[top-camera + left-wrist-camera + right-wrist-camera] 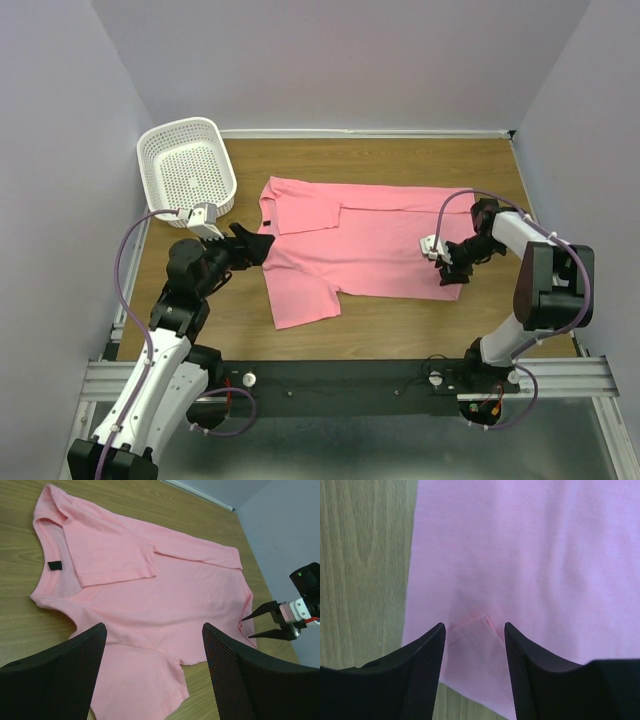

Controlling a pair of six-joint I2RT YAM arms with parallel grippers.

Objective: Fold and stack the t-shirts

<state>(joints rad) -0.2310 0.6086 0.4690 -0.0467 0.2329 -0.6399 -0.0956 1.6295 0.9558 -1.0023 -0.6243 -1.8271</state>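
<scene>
Pinching the hem well means lowering my right gripper [474, 628], jaws half-wide astride a small pucker, until both layers, I think, sit between them. My left gripper [154, 629] hangs wide near the shoulder. The pink t-shirt [350, 240] lies flat on the wooden table [420, 160]: soft, matte, one sleeve folded in.

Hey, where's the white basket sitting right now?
In the top view, the white basket sits at the far-left corner of the table, just beyond the left gripper and left of the pink t-shirt.
</scene>
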